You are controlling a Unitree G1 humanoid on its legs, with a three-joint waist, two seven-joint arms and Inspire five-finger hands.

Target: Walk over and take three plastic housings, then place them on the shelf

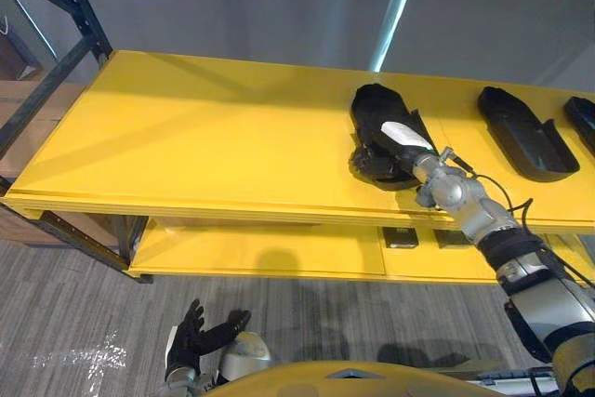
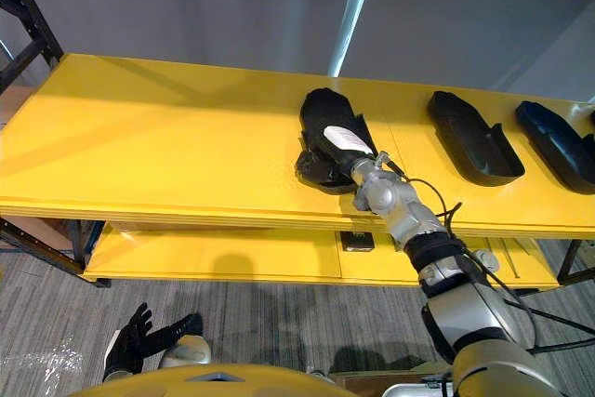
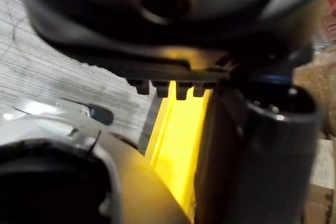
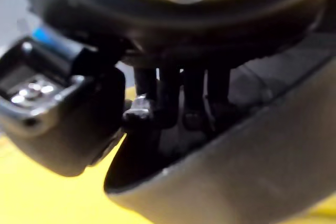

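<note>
At least four black housings lie in a row on the yellow shelf (image 1: 186, 137). The right robot hand (image 1: 390, 151) sits on the near end of the leftmost housing (image 1: 376, 104), whose long axis runs almost straight back from the front edge, but the arm comes in at a slant from the right. Dark hand on dark plastic: I cannot tell whether it is clamped on the housing or only resting there. The other housings lie to the robot's right, apart from each other and angled a little. The left robot hand (image 1: 200, 332) hangs low over the floor, spread and empty. With all of them on the shelf, what is probably left is to open the right hand and let go of the housing.
</note>
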